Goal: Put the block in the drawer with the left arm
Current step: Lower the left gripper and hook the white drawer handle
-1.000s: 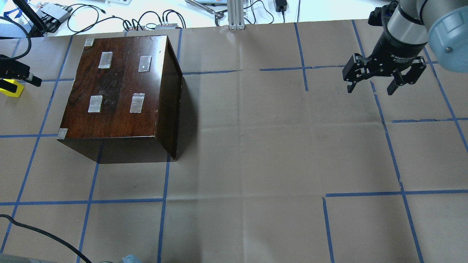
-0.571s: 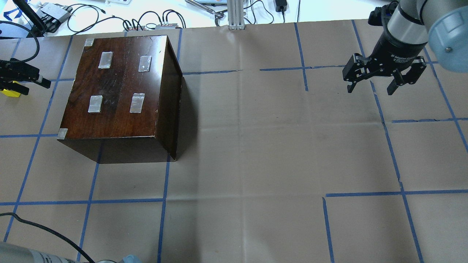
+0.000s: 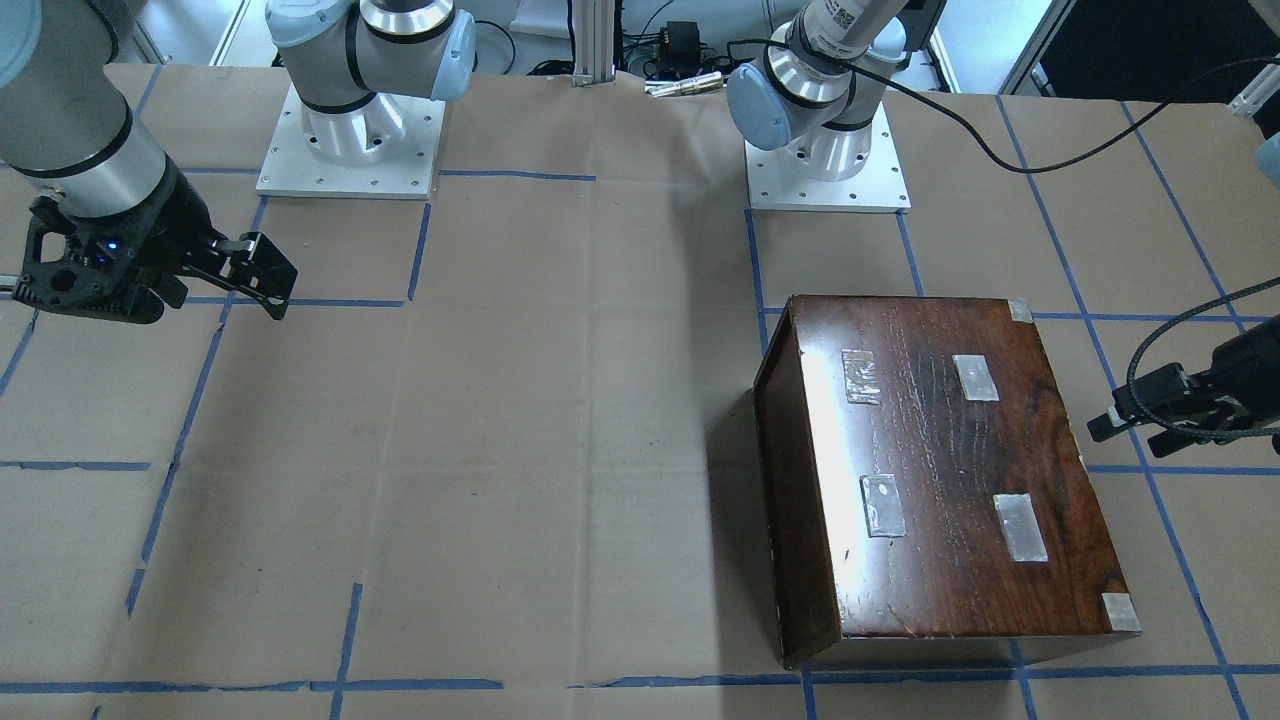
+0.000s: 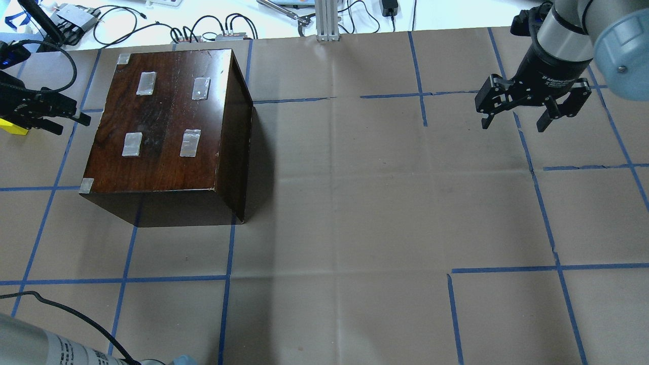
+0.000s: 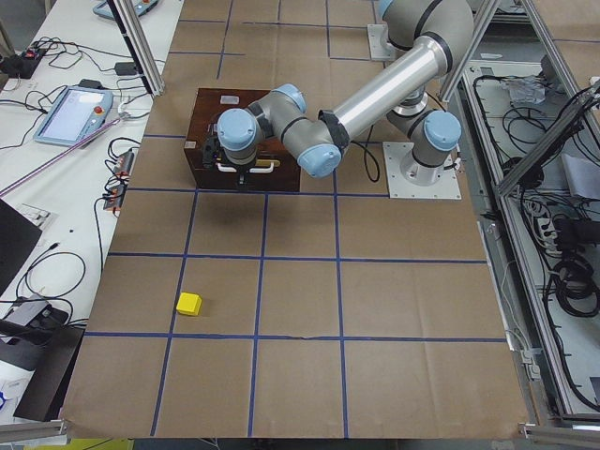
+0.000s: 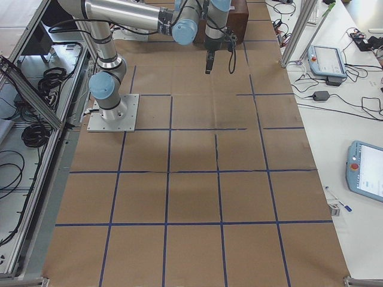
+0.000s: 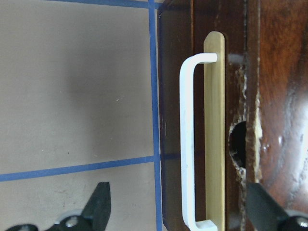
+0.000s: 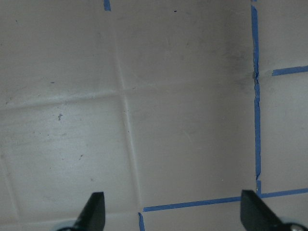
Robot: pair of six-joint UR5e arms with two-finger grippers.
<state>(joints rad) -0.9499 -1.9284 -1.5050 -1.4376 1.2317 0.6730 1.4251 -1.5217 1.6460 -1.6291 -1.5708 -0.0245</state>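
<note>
The yellow block (image 5: 189,303) lies alone on the brown paper, apart from both grippers; in the overhead view only its edge (image 4: 12,129) shows behind my left gripper. The dark brown cabinet (image 4: 167,121) has its drawer shut. The drawer's pull (image 7: 185,139) is a white bar on a pale wood strip. My left gripper (image 4: 71,124) is open and empty, above the pull at the cabinet's front and pointing steeply down, its fingers (image 7: 98,204) set either side of the pull and short of it. My right gripper (image 4: 513,124) is open and empty, hanging over bare paper.
Blue tape lines grid the paper. Cables, boxes and an aluminium post (image 4: 327,20) lie along the far edge. The left arm's loose black cable (image 4: 66,314) crosses the near left corner. The two arm bases (image 3: 345,140) stand at the robot's side.
My left gripper has moved right, away from the block and towards the cabinet's front. The block stays on the table. The right arm has not moved.
</note>
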